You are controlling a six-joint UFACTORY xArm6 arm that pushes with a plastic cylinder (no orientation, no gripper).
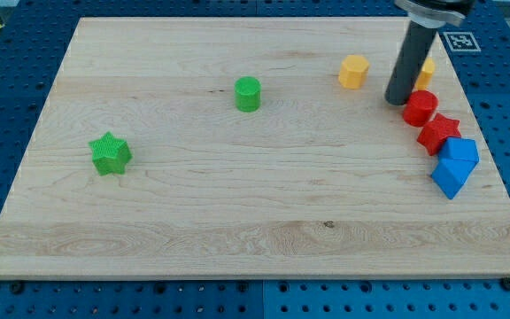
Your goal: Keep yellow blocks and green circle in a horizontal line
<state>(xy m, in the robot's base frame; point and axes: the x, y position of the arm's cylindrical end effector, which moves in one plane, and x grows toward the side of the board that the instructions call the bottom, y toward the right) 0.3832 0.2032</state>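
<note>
Rod tip [397,100] rests on the wooden bench [237,221] — no claw in view.
It stands between the yellow hexagon block [353,72] and a half-hidden yellow block [427,71], just beside the red cylinder [420,107]; the green cylinder [248,93] sits well apart.

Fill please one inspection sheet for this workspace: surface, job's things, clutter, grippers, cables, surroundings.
Surface: wooden board, flat.
Job's things: green circle left of centre near the view's top; yellow hexagon block; second yellow block, partly hidden behind the rod.
Clutter: green star; red circle; red star; two blue blocks, touching.
Grippers: none; my tip beside the red circle.
Cables: nothing seen.
Surroundings: blue perforated table.
</note>
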